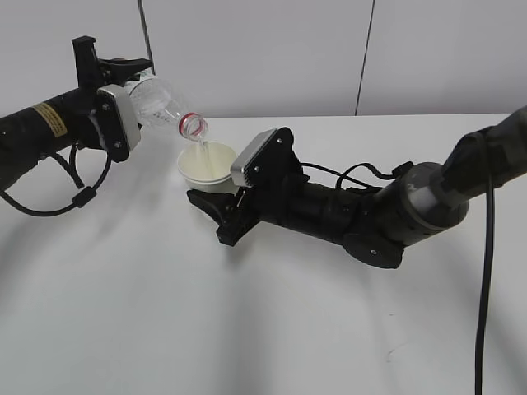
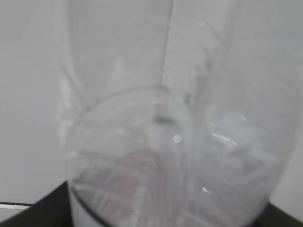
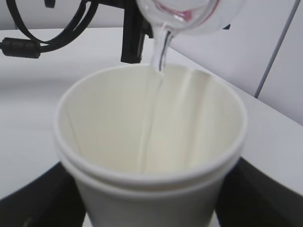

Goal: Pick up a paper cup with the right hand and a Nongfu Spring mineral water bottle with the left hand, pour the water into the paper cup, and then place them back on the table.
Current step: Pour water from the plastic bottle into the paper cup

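My left gripper (image 1: 123,78) is shut on the Nongfu Spring mineral water bottle (image 1: 165,105), which is tilted with its red-ringed mouth (image 1: 194,126) down to the right. A thin stream of water falls from it into the paper cup (image 1: 206,164). My right gripper (image 1: 216,206) is around the cup and holds it upright just under the bottle mouth. In the right wrist view the cup (image 3: 151,156) fills the frame, with the bottle mouth (image 3: 182,14) and the stream above it. In the left wrist view the clear bottle (image 2: 180,142) fills the frame; the fingertips show at the bottom corners.
The white table (image 1: 247,329) spreads under both arms. Loose black cables (image 1: 78,193) hang under the left arm. A black cable (image 1: 486,271) runs down at the right edge. A grey wall with dark seams stands behind.
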